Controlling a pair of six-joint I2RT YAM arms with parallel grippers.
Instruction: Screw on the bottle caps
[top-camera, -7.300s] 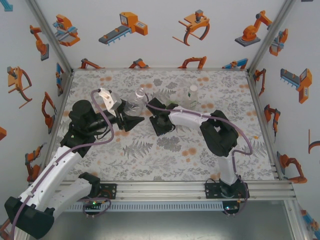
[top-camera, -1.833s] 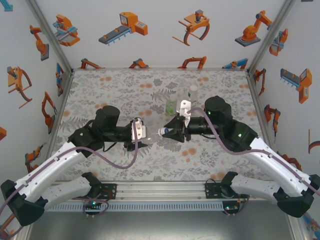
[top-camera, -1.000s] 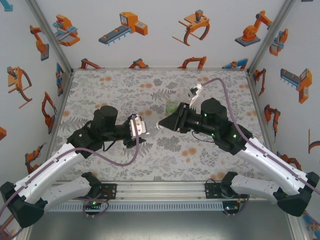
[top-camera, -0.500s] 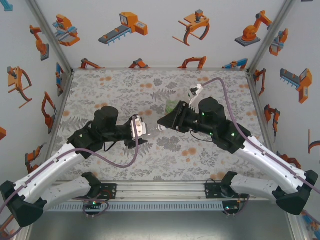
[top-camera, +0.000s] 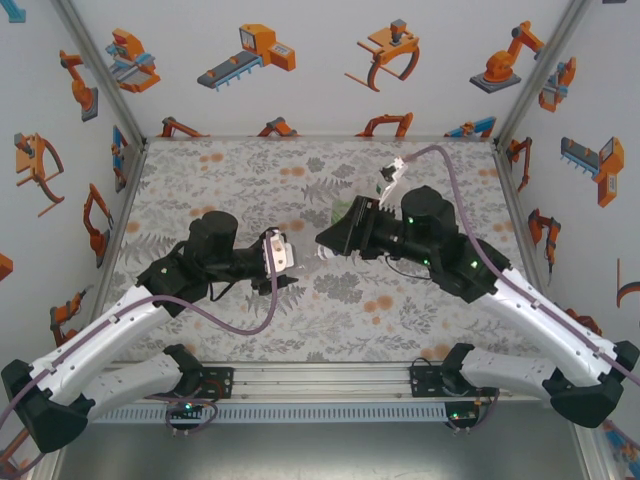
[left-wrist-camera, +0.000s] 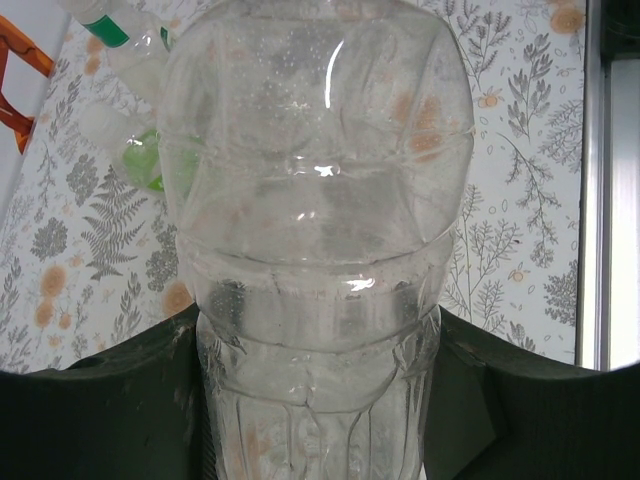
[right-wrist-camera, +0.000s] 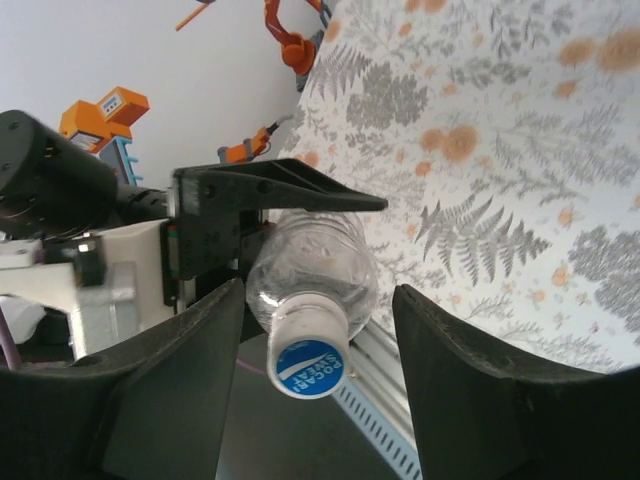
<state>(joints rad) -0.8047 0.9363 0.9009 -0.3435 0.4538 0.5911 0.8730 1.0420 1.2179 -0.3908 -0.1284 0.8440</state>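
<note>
The left pincer (top-camera: 289, 263) is clenched tight on a big see-through plastic bottle (left-wrist-camera: 315, 200). The bottle is held lying sideways over the middle of the flowery surface (top-camera: 220, 170), well apart from the walls. A round blue cap (right-wrist-camera: 305, 368) sits on the bottle's neck and points at the right pincer (top-camera: 323, 240). That pincer is spread wide. Its fingers (right-wrist-camera: 170, 400) stand one on each side of the cap and do not touch it. You can see the flower pattern right through the bottle. A small green-tinted bottle (top-camera: 343, 212) stands just behind the right pincer. There is lots of bare surface at the far left and along the near edge.
</note>
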